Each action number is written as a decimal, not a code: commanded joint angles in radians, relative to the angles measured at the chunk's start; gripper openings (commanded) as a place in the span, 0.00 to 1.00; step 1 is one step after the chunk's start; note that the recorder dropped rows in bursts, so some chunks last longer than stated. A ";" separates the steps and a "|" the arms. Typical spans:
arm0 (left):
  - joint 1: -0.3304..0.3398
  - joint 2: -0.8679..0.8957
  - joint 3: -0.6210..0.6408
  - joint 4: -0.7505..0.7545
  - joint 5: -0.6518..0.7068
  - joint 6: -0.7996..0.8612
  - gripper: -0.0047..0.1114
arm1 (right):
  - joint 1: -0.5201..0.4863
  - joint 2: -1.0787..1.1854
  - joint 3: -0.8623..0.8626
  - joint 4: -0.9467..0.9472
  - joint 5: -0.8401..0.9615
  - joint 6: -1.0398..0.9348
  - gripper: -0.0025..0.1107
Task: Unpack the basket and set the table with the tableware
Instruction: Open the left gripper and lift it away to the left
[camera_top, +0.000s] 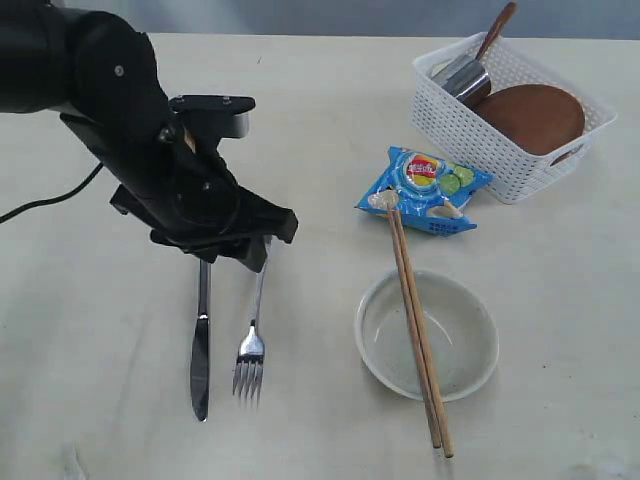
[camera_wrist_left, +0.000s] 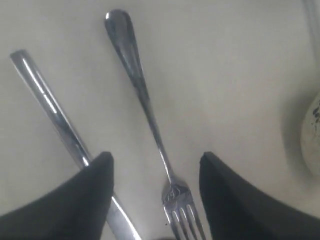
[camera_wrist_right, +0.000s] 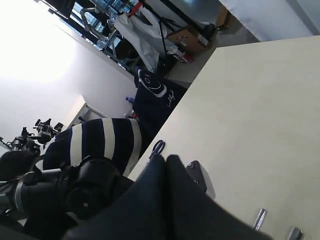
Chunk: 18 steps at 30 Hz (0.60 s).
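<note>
Lower left, your left gripper (camera_wrist_left: 156, 175) hangs released above the laid fork (camera_top: 250, 350) and knife (camera_top: 201, 350); bowl (camera_top: 366, 335) and chopsticks (camera_top: 415, 330) are out too. Plate (camera_top: 530, 115), cup (camera_top: 465, 78) and spoon (camera_top: 497, 30) wait in the basket (camera_top: 470, 135), upper right.

Fork (camera_top: 250, 350) beside knife (camera_top: 201, 345) on table (camera_top: 100, 390)

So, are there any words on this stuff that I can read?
Snack bag: it has a red and yellow logo, but the letters are too small and blurred to read.
Knife, fork, bowl, basket: no writing shows.
</note>
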 joint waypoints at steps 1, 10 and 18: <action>-0.003 -0.022 -0.006 0.039 -0.043 -0.015 0.45 | -0.006 -0.006 0.003 -0.035 0.003 -0.006 0.02; -0.003 -0.172 0.034 0.164 -0.068 -0.022 0.04 | -0.006 0.004 -0.039 -0.472 -0.350 0.268 0.02; -0.003 -0.447 0.314 0.167 -0.304 -0.014 0.04 | -0.006 0.155 -0.265 -0.917 -0.400 0.584 0.02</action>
